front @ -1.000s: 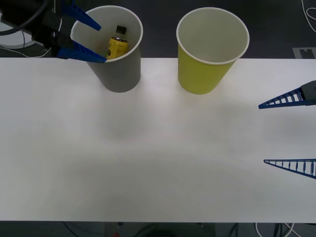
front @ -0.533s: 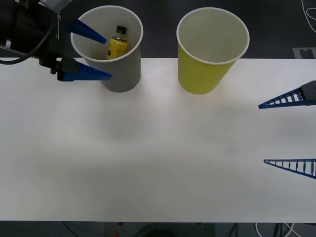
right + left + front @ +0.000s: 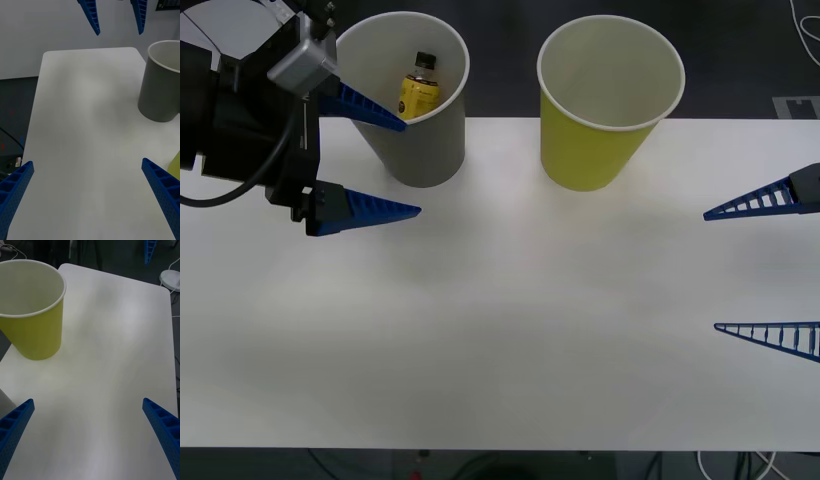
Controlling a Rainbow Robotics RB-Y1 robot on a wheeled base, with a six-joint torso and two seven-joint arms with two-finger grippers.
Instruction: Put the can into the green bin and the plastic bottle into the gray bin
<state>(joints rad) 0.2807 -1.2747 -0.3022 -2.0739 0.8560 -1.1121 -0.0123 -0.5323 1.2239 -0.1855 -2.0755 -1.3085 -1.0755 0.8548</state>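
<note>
Since left gripper (image 3: 385, 165) backed off from over gray bin (image 3: 420, 150), spread wide, empty: plastic bottle (image 3: 418, 92) stays inside gray bin. Green bin (image 3: 600, 150) beside gray bin, empty. Right gripper (image 3: 765, 268) wide, parked well apart from gray bin. Can unseen on counter (image 3: 500, 340).

place: lab or office | cues: plain white table (image 3: 510, 330); dark floor; loose cables (image 3: 740, 465)

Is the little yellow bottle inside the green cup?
No, the plastic bottle stands inside the gray bin, while the green bin beside it looks empty.
</note>
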